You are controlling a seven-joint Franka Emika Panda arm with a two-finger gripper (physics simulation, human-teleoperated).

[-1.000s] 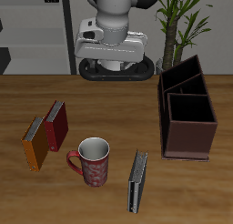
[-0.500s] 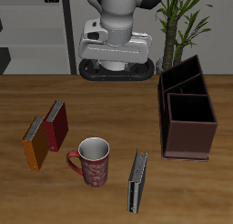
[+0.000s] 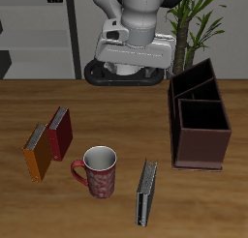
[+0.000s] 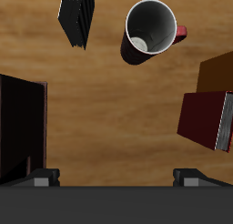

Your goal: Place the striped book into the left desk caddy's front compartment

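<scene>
While the striped book (image 3: 146, 193) stands on edge near the table's front, just beside the mug (image 3: 95, 171), the gripper (image 4: 116, 176) hangs high and empty, fingers spread apart. It needs to drop over that thin spine and pinch squarely — slim grey cover, glossy red mug. Farther back sits the boxy maroon caddy (image 3: 201, 123), its slanted-wall front compartment (image 3: 193, 85) open — nothing inside that I can see.

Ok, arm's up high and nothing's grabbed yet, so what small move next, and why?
Probably swing the end effector toward the table's front edge, above the striped book. The book stands untouched beside the mug, apart from the left desk caddy, and the end effector holds nothing, its fingers spread wide.
</scene>
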